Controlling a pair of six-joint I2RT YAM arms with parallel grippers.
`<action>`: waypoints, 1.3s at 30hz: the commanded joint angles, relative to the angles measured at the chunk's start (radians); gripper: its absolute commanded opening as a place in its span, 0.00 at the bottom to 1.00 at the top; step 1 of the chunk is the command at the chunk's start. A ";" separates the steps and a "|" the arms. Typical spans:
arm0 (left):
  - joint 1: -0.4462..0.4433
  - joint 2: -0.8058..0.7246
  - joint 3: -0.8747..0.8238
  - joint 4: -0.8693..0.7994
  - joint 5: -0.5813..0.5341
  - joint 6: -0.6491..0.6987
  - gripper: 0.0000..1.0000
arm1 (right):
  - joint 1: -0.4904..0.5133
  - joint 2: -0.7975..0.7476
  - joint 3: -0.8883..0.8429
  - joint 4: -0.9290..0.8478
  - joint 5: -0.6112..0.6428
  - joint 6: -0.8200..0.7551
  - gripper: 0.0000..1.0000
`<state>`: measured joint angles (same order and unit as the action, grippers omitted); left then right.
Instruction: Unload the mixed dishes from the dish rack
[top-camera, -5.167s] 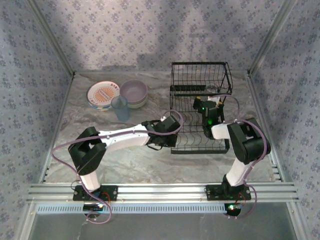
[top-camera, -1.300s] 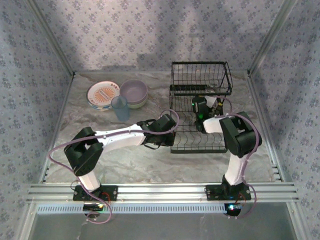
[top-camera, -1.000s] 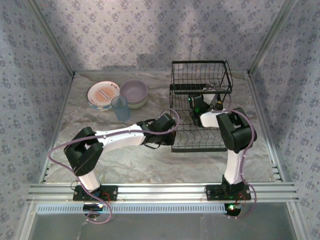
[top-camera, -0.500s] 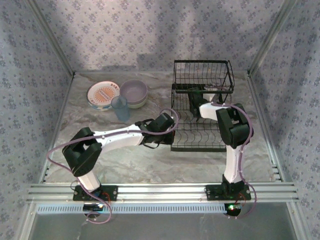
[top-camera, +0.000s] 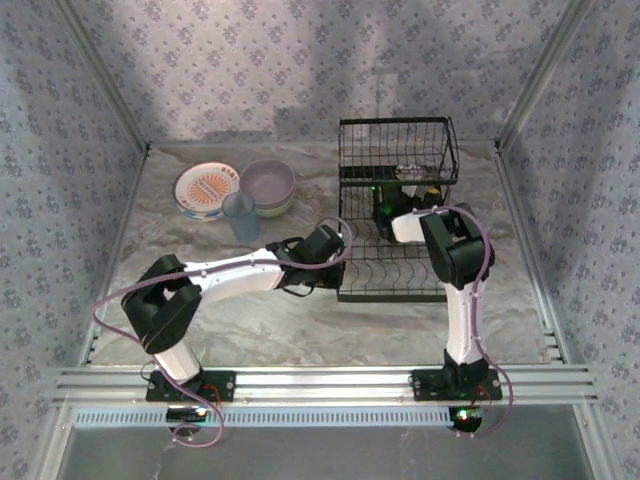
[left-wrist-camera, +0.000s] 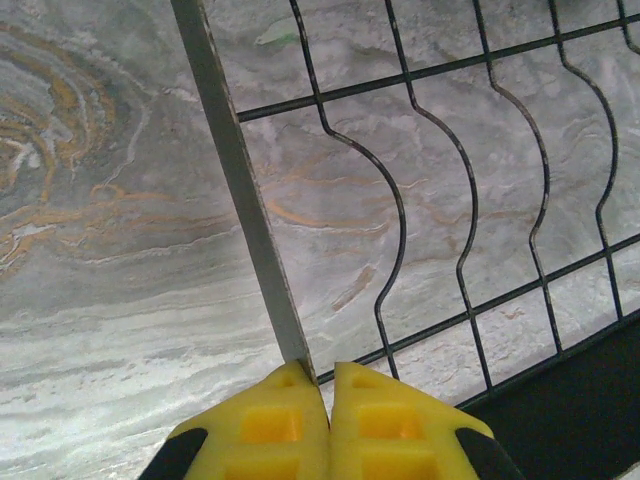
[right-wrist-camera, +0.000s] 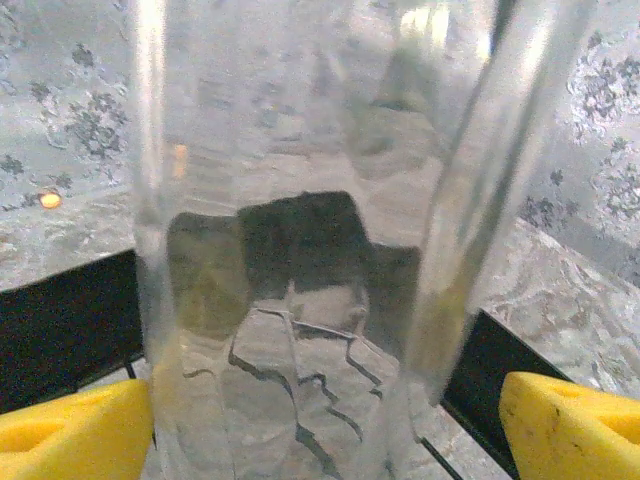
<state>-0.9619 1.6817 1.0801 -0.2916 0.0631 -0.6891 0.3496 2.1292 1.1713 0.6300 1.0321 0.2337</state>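
Counter (top-camera: 300, 330): marble-patterned, with the two arm bases bolted along its near edge.
Left gripper (left-wrist-camera: 305, 405): closed. The yellow fingertips are pressed together on the thin grey edge strip of the dish rack (top-camera: 395, 262), at the left side of its low section, near the counter's middle.
Dish rack: black wire, set right of the counter's centre. The low slotted section is nearer and the raised basket is toward the far edge.
Blue cup (top-camera: 240, 215): stood on the counter left of the rack, well apart from it and just in front of the bowls.
Lavender bowl (top-camera: 267, 183): nested in a pale bowl (top-camera: 278, 209), toward the far left corner.
Plates (top-camera: 205, 190): stacked just left of the bowls, with a cream plate with an orange centre pattern on top.
Right gripper (right-wrist-camera: 320, 430): open. The yellow fingers are held wide on either side of a clear glass (right-wrist-camera: 300, 200). One finger is at the glass wall and a gap is seen at the other.
Clear glass: held by nothing yet, at the rack's far raised part. The exact compartment cannot be told.
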 joint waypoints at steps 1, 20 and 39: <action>-0.038 -0.043 -0.027 -0.134 0.181 0.092 0.00 | -0.019 -0.005 0.030 0.240 0.091 -0.155 0.85; -0.023 0.006 0.059 -0.177 0.189 0.086 0.00 | 0.008 0.019 -0.045 0.450 0.070 -0.264 0.56; 0.002 0.056 0.161 -0.228 0.184 0.088 0.00 | 0.051 -0.117 -0.181 0.260 -0.023 -0.052 0.35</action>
<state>-0.9482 1.7252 1.1992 -0.5114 0.1204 -0.6708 0.3801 2.1006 0.9974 0.8665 1.0035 0.1280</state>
